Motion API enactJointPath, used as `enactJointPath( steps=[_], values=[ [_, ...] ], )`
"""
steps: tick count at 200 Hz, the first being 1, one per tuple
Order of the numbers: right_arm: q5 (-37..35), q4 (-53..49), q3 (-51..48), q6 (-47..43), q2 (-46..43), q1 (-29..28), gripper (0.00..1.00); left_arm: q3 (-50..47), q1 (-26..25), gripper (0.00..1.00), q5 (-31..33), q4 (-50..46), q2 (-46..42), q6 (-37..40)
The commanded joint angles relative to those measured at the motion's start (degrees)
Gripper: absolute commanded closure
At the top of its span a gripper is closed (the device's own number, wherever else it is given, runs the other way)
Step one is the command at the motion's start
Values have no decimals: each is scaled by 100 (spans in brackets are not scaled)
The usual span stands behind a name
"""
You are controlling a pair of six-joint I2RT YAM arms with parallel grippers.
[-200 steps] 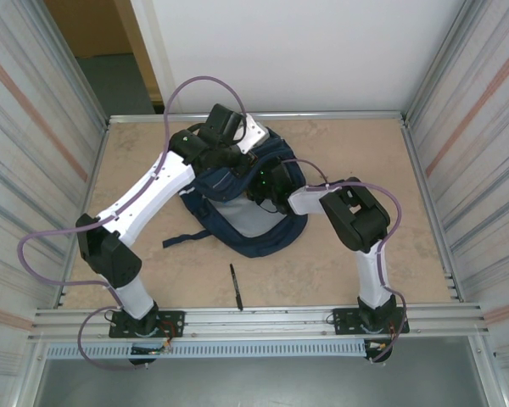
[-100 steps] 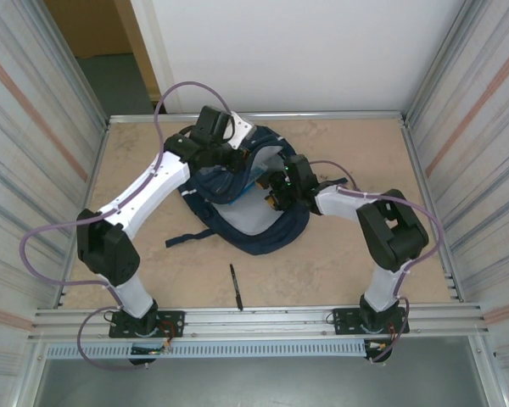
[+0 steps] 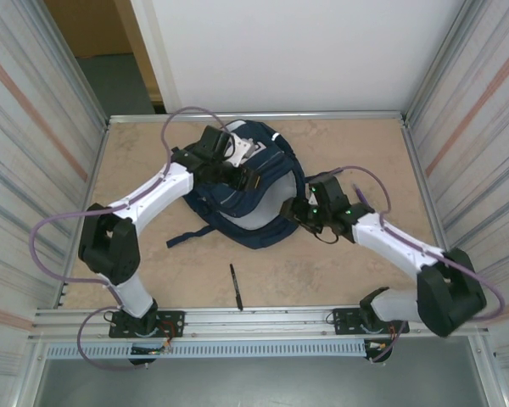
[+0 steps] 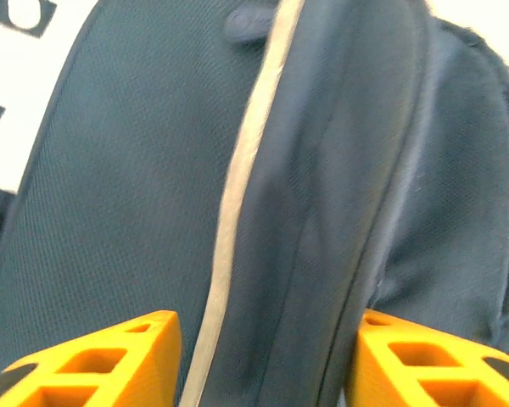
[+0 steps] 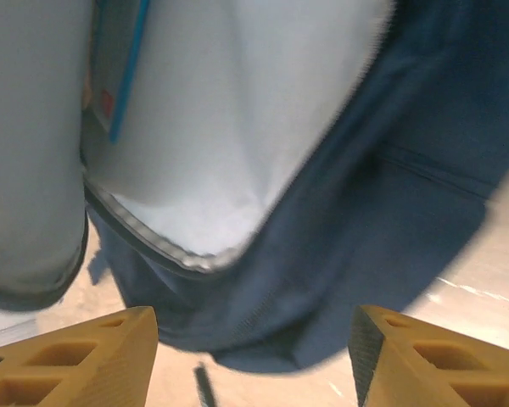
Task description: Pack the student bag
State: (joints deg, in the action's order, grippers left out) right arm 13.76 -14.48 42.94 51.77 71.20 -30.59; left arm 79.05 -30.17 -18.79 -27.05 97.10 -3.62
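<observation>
The student bag (image 3: 267, 170), navy with white patches, lies on the table's far middle with its pale-lined mouth (image 3: 253, 214) facing the near edge. My left gripper (image 3: 244, 176) hovers over the bag's top; in the left wrist view its orange fingers (image 4: 93, 365) stand apart, open, over a navy fold with a thin white stripe (image 4: 237, 195). At the bag's right rim my right gripper (image 3: 300, 210) is open. The right wrist view looks past the right gripper (image 5: 254, 356) into the bag's pale lining (image 5: 237, 127) and onto its navy rim (image 5: 339, 263).
A black pen (image 3: 235, 287) lies on the tan table (image 3: 153, 263) near the front rail, also seen as a dark blur (image 5: 205, 386) below the bag. A dark strap (image 3: 187, 237) trails off the bag's left. Striped walls close in both sides.
My right gripper has pulled out of the bag's mouth to its right rim. My left gripper has opened and let the fabric go, and the bag has sagged flatter.
</observation>
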Motion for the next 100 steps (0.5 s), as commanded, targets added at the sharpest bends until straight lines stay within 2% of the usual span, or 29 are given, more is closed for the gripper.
enactJointPath(
  steps=[1,28,42,56,74,83,100],
  values=[
    [-664,-887,-87,-823,-645,58,39,-660,199,44,424,230,-699,-824],
    [-1012,-1204,-19,-1130,-1040,6,39,-1541,749,42,961,477,-1097,-1546],
    [-1114,-1299,90,-1224,-1041,-75,39,-1811,1098,42,960,533,-1173,-1845],
    [-1145,-1263,159,-1293,-937,-205,39,-1947,1313,42,873,560,-1221,-1897],
    [-1155,-1196,293,-1387,-708,-408,39,-2047,1343,41,1018,605,-1326,-1812],
    [-1155,-1206,394,-1427,-571,-498,39,-2094,1342,40,774,743,-1391,-1727],
    [-1105,-1169,556,-1472,-333,-657,39,-2180,1330,40,-276,1179,-1536,-1575]
  ],
)
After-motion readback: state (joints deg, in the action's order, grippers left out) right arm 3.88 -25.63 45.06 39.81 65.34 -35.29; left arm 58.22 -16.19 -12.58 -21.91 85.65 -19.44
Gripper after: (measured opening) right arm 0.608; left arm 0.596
